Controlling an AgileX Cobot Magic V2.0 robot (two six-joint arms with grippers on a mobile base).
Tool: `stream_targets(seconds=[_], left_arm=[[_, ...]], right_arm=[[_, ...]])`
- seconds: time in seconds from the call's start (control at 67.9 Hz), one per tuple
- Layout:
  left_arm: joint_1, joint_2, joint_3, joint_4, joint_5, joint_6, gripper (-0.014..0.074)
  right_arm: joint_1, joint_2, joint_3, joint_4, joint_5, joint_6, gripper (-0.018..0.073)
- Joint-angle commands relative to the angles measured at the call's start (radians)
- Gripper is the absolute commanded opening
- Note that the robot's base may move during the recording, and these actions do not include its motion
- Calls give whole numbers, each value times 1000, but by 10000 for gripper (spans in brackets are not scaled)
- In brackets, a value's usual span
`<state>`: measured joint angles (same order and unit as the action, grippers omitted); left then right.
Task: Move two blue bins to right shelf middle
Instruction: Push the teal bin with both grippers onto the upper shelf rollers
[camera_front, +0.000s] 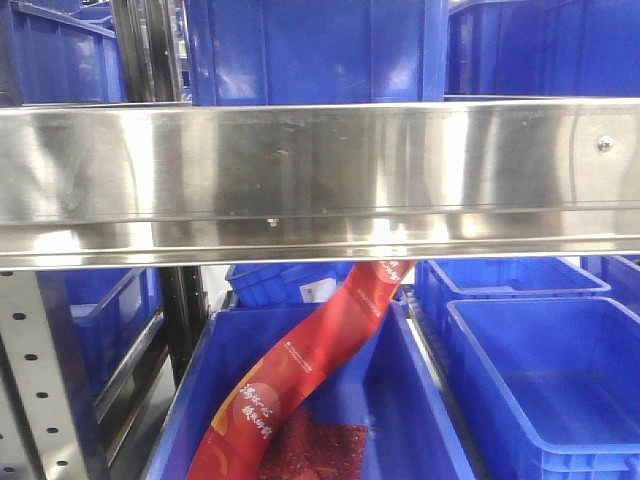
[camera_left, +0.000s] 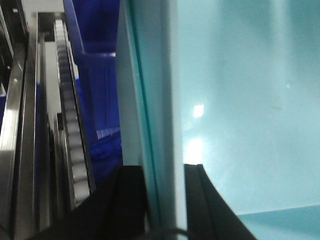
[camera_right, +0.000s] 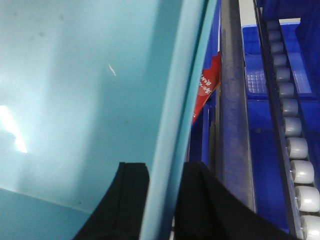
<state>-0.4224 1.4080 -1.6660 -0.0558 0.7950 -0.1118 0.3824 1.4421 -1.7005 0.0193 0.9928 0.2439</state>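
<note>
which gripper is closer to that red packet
Right. The right gripper clamps a bin wall with the red packet showing just past that wall. The left gripper clamps a bin wall too, but no packet shows in its view.

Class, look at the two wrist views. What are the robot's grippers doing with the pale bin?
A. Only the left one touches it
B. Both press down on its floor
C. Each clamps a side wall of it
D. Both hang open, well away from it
C: the left gripper has a finger on either face of one wall of the bin, and the right gripper straddles the opposite wall the same way.
</note>
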Motion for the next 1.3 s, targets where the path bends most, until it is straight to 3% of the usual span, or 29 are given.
stream_targets(seconds=[0.0,0.368,0.633,0.707,0.839,1.016,1.06,1.149,1.281], left_arm=[[-3,-25,-23,-47,-12,8,-111],[-3,75,-21,-31,210,8,-111],[-3,149,-21,-17,236,8,-110],[-3,167,-21,-17,245,8,-85],[-3,195,-21,-22,277,8,74],[-3,199,-25,-25,287,8,430],[-3,194,-25,-25,286,8,494],[-3,171,-25,-25,288,8,613],[-3,106,-25,-7,288,8,595]], right_arm=[[-3,-1,-15,-19,-56,-23,-153],[-3,149,-15,-19,-67,-74,-153],[-3,229,-15,-25,-76,-107,-147],[-3,233,-15,-25,-77,-107,-97],[-3,233,-15,-25,-74,-107,110],[-3,231,-15,-25,-48,-107,501],[-3,223,-15,-30,-43,-107,561],[-3,199,-15,-34,-29,-107,562],[-3,132,-15,-39,-19,-107,522]])
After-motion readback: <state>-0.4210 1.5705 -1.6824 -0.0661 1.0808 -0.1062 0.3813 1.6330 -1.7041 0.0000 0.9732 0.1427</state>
